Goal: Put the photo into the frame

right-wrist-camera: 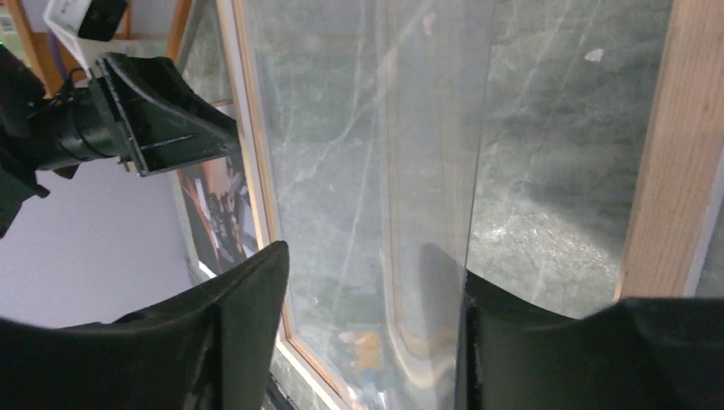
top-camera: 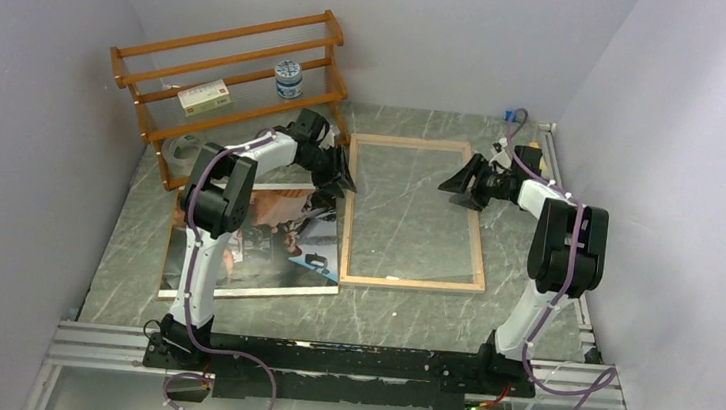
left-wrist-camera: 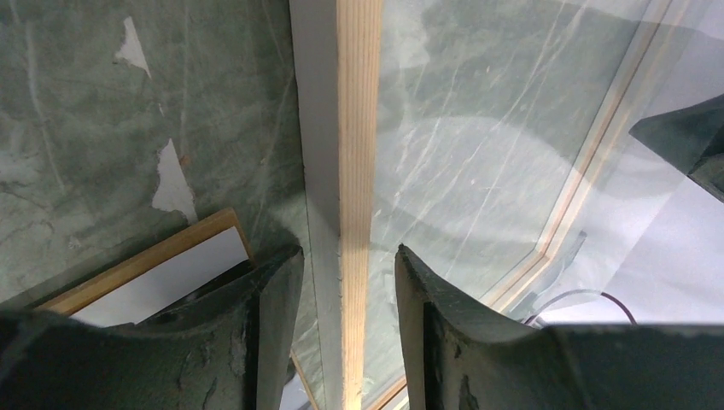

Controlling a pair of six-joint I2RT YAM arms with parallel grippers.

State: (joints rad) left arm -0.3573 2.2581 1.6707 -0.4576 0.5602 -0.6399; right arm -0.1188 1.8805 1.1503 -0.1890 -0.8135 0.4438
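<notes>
Starting near-left: spotting the photo (top-camera: pixel 284 258) flat on the table (top-camera: pixel 399 314), partly under the left arm, right edge just beside the frame (top-camera: pixel 412 282). Moving on to the frame itself, lying flat mid-table, marble showing through the pane. Further back, catching the left end effector (top-camera: pixel 341 180) half open, straddling the frame's left rim, gaps on both sides. Across the pane, finding the right end effector (top-camera: pixel 453 184) spread apart above the right side, gripping nothing. Farthest back, noting the wooden rack (top-camera: pixel 255 32) by the wall.
</notes>
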